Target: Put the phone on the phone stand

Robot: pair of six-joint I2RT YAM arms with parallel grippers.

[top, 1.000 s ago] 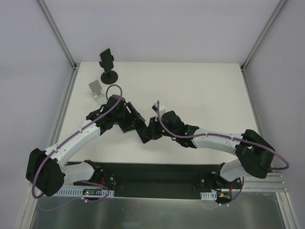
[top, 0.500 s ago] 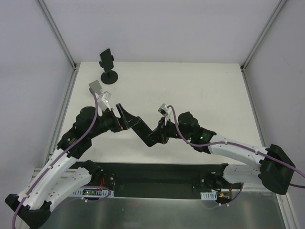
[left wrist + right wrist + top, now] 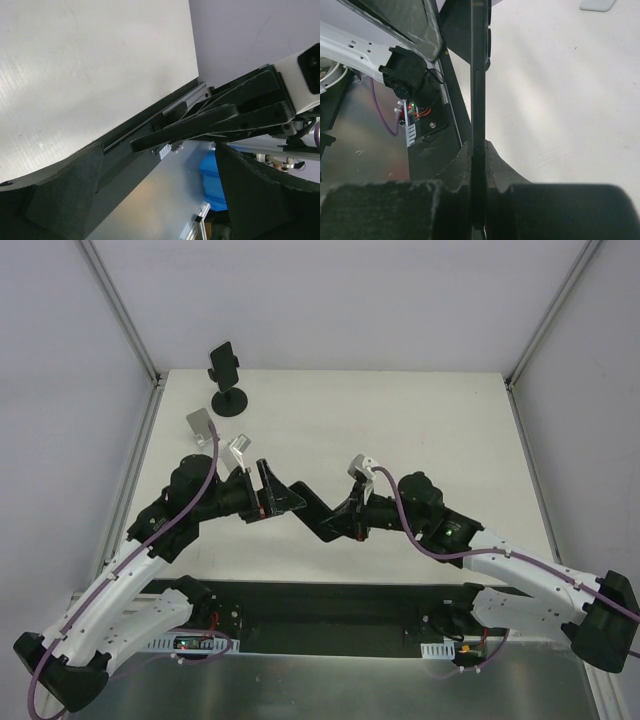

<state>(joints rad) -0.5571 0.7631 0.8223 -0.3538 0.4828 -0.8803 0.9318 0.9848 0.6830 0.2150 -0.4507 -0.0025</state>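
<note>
Though seen only edge-on from the right wrist, reads clearly as the phone point(image 3: 478, 90): a thin dark slab running straight up the frame, pinched at its lower end by the right gripper point(image 3: 478, 150), both fingers pressed flat against its faces. From above, hangs over the near middle of the white table point(image 3: 430, 430), slanting from the right gripper up and left toward the left gripper point(image 3: 283, 494). Hard to separate there from the black fingers at either end, with contact at the left tips impossible to judge from overhead. In the left wrist view, shows the left fingers point(image 3: 60, 200) spread wide at the lower corners, both cut off by the frame, nothing pressed between them. Shows in the gap only a stack of dark overlapping bars, phone edge and right fingers not distinguishable. Well apart from both stands at the far left corner of the table: a small silver stand point(image 3: 201, 426), nearer, and a black stand on a round base point(image 3: 228, 390), farther back, neither touched. Unclear which of the two to count as the phone stand. Also catches a grey sliver of the silver stand at the top right edge of the right wrist view. Past the table edge, a blue container point(image 3: 216, 176), mostly hidden behind the left gripper's own finger.
</note>
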